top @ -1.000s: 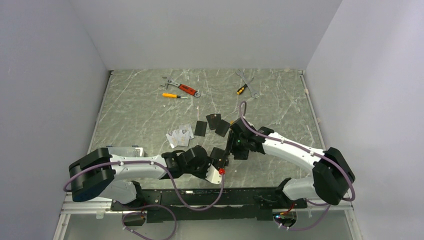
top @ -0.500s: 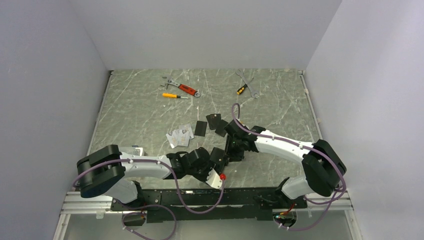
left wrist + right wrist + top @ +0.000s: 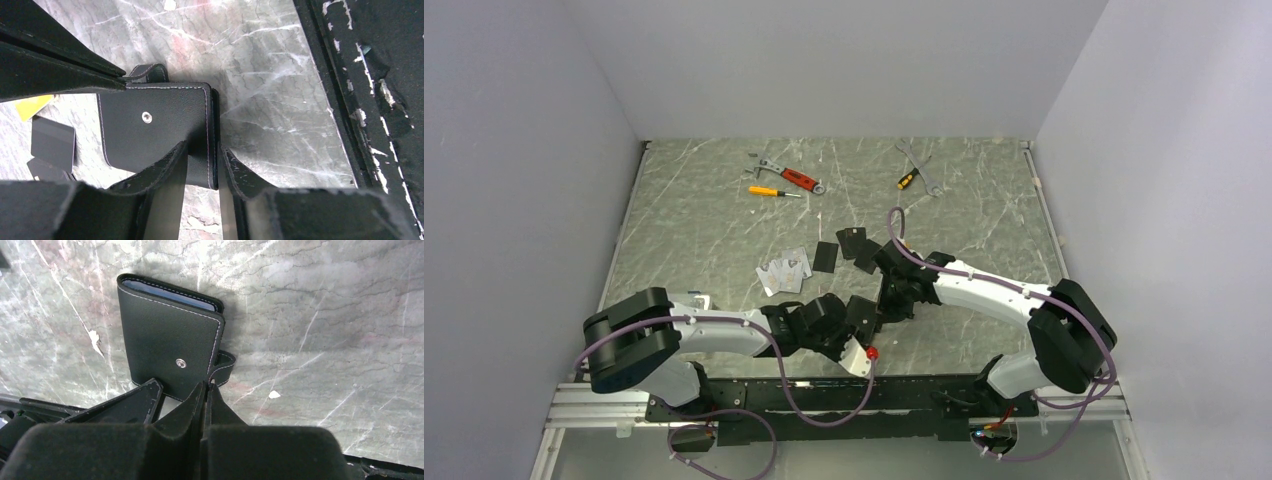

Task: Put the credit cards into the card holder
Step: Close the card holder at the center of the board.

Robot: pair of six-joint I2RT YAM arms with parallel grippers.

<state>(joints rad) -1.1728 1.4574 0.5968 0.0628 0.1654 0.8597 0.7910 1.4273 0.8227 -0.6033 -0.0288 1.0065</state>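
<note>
The left gripper [image 3: 204, 150] clamps its jaws on an open edge of the card holder [image 3: 155, 130], likely steadying it at the 6 o'clock edge of the desk [image 3: 724, 200]. The right gripper [image 3: 204, 388], jaws fully closed by the snap strap [image 3: 224, 365], seems placed to open it. The credit cards [image 3: 825, 256] lie at the holder's 11 o'clock.

The card holder [image 3: 861, 311] lies on the table [image 3: 984, 215] near its front edge, about mid-width. The left gripper [image 3: 203, 156] straddles its front side and the right gripper [image 3: 204, 390] meets its rear right. Just behind lie the credit cards [image 3: 826, 257], scattered side by side. At the far edge, a wrench [image 3: 792, 177] lies behind a screwdriver [image 3: 769, 190], with two more tools [image 3: 916, 170] to their right.
</note>
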